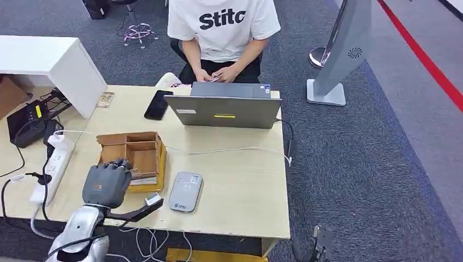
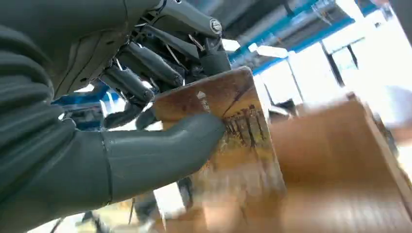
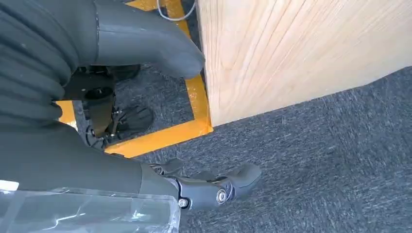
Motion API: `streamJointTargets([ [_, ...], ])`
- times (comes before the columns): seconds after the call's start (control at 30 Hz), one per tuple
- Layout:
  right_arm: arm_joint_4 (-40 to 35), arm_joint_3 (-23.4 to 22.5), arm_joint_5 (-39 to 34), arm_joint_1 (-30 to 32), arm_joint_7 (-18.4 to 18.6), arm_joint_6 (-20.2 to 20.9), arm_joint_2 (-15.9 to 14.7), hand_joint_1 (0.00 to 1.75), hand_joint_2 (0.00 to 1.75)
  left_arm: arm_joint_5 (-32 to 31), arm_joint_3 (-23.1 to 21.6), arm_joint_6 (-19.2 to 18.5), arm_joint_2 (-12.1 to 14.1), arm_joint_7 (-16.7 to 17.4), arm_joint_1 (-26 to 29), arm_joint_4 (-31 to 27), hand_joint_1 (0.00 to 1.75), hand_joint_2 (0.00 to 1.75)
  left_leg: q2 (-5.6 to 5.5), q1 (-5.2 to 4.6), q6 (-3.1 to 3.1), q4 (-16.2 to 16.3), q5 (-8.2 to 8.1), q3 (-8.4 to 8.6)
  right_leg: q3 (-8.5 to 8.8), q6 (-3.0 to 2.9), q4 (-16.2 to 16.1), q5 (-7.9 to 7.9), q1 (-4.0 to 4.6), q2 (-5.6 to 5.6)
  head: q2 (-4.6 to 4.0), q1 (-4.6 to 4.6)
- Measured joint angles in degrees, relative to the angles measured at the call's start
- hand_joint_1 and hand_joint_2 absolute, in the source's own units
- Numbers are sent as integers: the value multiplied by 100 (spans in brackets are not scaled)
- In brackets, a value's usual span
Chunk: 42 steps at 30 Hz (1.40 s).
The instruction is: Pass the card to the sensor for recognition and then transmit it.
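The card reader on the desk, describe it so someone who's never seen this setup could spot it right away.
Start at the light wooden desk with the open laptop. Near the desk's front edge, just right of the brown wooden compartment box, lies the card reader. It is the flat grey rounded pad, paler than the black phone.

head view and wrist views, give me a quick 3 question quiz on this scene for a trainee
1. True or false: the left hand grips a card between thumb and fingers.
2. Multiple choice: where on the table does the grey card reader lie? A) just to the robot's right of the wooden box B) on the laptop C) beside the black phone
3. Fill in: the right hand hangs beside the table, above the ____.

Key
1. True
2. A
3. Carpet
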Motion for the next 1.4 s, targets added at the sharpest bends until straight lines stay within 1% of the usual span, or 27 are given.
streamJointTargets([
  [0.17, 4, 7, 9, -22, 0, 0, 0, 0, 175, 74, 72, -96, 35, 0, -486, -504, 175, 175, -3, 0, 1, 0, 5, -1, 0, -1, 1, 6, 0, -2, 0, 0],
  [0.27, 18, 22, 11, -39, 13, 0, 0, 0, 175, 274, 101, -199, 76, -18, -778, -637, 175, 175, -4, 0, 2, 0, 6, -1, 0, -2, 1, 7, 0, -2, 0, 0],
  [0.43, 59, 92, 26, -96, 44, 0, 2, 0, 175, 383, 284, -343, 168, 2, -1275, -593, 175, 175, -3, 0, 1, 0, 7, -1, -1, -2, 1, 8, 0, -1, 0, -2],
  [0.53, 87, 136, 22, -130, 52, 0, 2, 0, 175, 378, 357, -393, 190, 11, -1448, -483, 175, 175, -1, 0, 1, 0, 7, -1, -2, -2, 2, 8, 0, 0, 0, 2],
  [0.87, 162, 164, -2, -173, 55, 0, 15, 0, 175, 400, 501, -343, 199, 15, -1578, -221, 175, 175, -2, 0, 1, 0, 6, -5, -5, -2, 1, 8, 0, 0, 0, 0],
  [0.9, 166, 168, -2, -174, 61, 0, 15, 0, 175, 440, 512, -339, 199, 7, -1580, -213, 169, 175, 0, 0, 1, 0, 6, -5, -5, -2, 1, 8, 0, 1, 0, 0],
  [0.93, 171, 175, -2, -174, 61, 0, 15, 0, 175, 472, 523, -339, 199, -4, -1577, -210, 0, 175, 3, 0, 1, 0, 6, -6, -6, -2, 2, 8, 0, 4, 0, 0],
  [1.1, 188, 223, 9, -169, 44, 0, 15, 0, 175, 492, 608, -297, 216, -35, -1544, -228, 0, 175, 4, 0, 1, 0, 6, -13, -14, -5, 2, 10, 0, 9, 0, 0],
  [1.23, 188, 282, 31, -164, 13, 0, 15, 0, 175, 485, 722, 2, 210, -11, -1353, -508, 0, 175, 5, 0, 1, 0, 5, -19, -21, -5, 2, 9, 0, 9, 0, 0],
  [1.4, 188, 295, 74, -160, 7, 0, 15, 0, 175, 485, 804, 64, 188, 2, -1231, -683, 0, 175, 3, 0, 1, 0, 6, -21, -21, -5, 2, 10, 0, 4, 0, -2],
])
